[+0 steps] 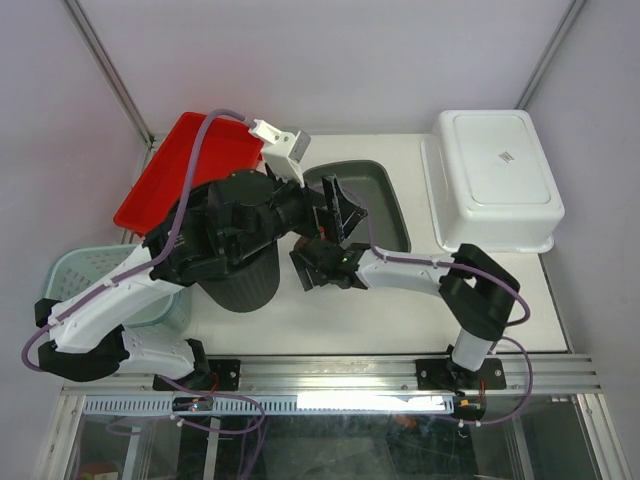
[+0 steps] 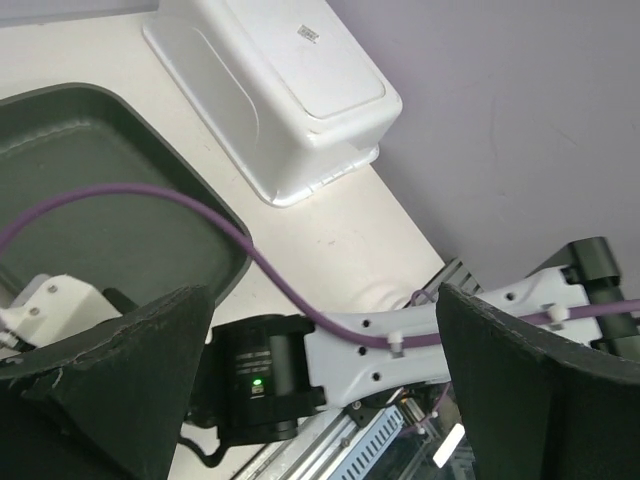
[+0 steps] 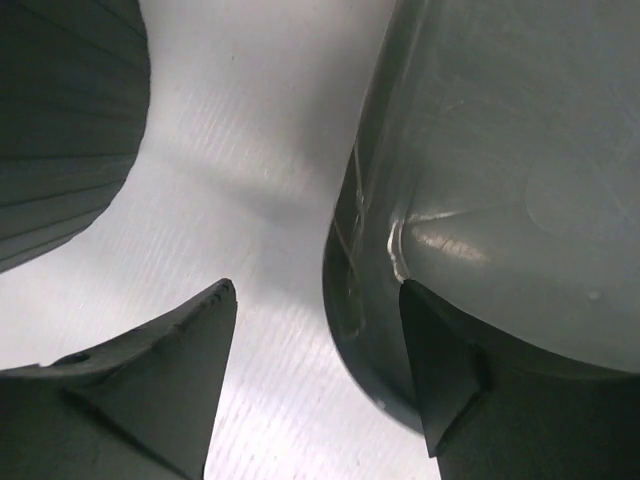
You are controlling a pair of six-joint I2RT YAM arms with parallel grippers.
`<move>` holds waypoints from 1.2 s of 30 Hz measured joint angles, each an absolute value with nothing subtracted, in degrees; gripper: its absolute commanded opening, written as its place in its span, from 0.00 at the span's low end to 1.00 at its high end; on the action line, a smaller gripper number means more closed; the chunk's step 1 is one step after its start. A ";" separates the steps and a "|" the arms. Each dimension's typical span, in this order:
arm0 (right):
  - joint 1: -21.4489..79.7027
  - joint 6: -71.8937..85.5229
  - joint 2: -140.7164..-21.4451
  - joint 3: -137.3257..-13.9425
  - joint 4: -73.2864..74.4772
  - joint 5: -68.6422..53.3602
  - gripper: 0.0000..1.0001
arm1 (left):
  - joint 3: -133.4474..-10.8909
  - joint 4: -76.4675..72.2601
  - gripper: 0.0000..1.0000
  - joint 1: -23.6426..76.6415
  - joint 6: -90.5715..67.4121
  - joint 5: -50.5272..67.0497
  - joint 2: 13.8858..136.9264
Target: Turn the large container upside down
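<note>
The large dark green container (image 1: 385, 205) stands open side up at the middle of the table. It also shows in the left wrist view (image 2: 100, 190) and the right wrist view (image 3: 480, 180). My right gripper (image 1: 312, 248) is open at its near left corner. In its wrist view the right gripper (image 3: 316, 290) straddles the rim, one finger (image 3: 450, 380) inside the container and the other (image 3: 150, 390) outside over the table. My left gripper (image 1: 338, 208) hovers above the container's left part. In its wrist view the left gripper (image 2: 325, 330) is open and empty.
A white tub (image 1: 495, 180) lies upside down at the right back. A black ribbed basket (image 1: 240, 285) is near left, also showing in the right wrist view (image 3: 60, 130). A red tray (image 1: 185, 170) leans at the back left. A pale green basket (image 1: 85, 275) sits at the left edge.
</note>
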State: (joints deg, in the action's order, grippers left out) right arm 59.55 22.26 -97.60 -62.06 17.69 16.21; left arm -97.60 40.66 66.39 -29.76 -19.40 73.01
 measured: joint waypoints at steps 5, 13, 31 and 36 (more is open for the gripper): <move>60.25 21.52 -101.58 -64.29 17.89 20.14 0.24 | -97.54 40.49 0.99 66.39 -30.11 -19.46 71.75; 59.64 21.58 -95.96 -62.46 19.59 21.56 0.00 | -97.34 40.45 0.99 66.39 -30.09 -19.46 71.72; 33.34 46.00 -60.66 -28.60 -35.20 -22.68 0.00 | -92.40 33.80 0.99 66.39 -30.98 -20.97 65.23; 25.58 63.24 -71.00 -21.47 -65.71 -26.85 0.00 | -92.36 32.80 0.99 66.39 -31.16 -20.95 65.12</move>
State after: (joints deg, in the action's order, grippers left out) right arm 25.58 63.24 -71.00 -21.47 -65.71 -26.85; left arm -92.36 32.80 66.39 -31.16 -20.95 65.12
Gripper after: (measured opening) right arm 0.150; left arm 0.990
